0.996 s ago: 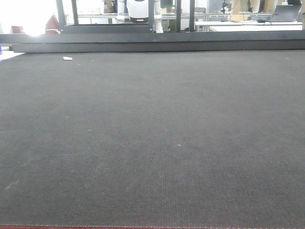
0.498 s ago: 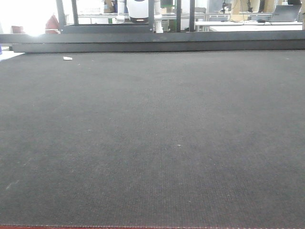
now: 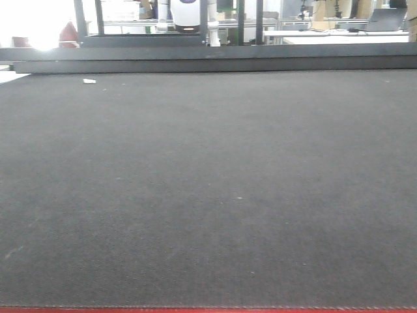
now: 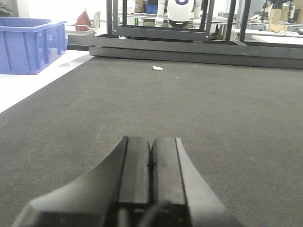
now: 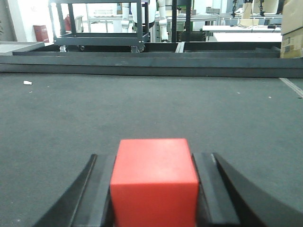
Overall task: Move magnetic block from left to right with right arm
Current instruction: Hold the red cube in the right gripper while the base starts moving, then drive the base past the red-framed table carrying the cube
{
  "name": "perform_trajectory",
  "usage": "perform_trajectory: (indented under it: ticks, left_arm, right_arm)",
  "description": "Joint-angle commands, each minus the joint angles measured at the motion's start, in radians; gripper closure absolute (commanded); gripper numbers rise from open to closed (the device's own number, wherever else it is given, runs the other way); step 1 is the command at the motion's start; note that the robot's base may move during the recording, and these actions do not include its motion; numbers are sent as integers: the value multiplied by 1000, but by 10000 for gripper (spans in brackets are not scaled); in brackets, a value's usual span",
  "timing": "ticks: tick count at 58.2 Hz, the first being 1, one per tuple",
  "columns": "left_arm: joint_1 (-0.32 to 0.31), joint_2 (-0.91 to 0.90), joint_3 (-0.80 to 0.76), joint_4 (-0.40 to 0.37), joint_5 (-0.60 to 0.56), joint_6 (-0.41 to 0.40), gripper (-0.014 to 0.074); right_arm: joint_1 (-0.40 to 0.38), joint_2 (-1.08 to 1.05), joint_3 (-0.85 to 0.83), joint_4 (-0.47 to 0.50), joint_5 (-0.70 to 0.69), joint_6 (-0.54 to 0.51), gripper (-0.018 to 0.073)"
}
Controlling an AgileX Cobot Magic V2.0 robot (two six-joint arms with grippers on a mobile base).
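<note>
The magnetic block [image 5: 154, 182], a plain bright-red cube, fills the lower middle of the right wrist view. My right gripper [image 5: 154, 163] is shut on it, one black finger pressed against each side face, well above the dark mat. In the left wrist view my left gripper [image 4: 151, 144] is shut with its two pads touching and nothing between them, also well above the mat. Neither gripper nor the block shows in the front view.
A dark grey mat [image 3: 208, 182] covers the table, with a red rim [image 3: 208, 310] at its near edge. A small white scrap [image 3: 89, 81] lies at the far left. A blue bin [image 4: 28, 43] stands off the mat's left side. Black rails [image 3: 215, 60] line the far edge.
The front view has shifted slightly: the far rails and white scrap sit a little to the left of where they were. Nothing else on the mat has changed.
</note>
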State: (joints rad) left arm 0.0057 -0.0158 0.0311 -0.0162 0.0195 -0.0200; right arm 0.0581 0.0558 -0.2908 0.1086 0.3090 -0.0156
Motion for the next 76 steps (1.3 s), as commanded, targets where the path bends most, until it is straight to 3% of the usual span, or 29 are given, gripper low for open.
perform_trajectory:
  ticks: [1,76]
  left_arm:
    - [0,-8,10,-6,-83,-1,713]
    - [0,-8,10,-6,-83,-1,713]
  right_arm:
    - [-4,12,-26,-6,-86,-2,273]
    - [-4,12,-26,-6,-86,-2,273]
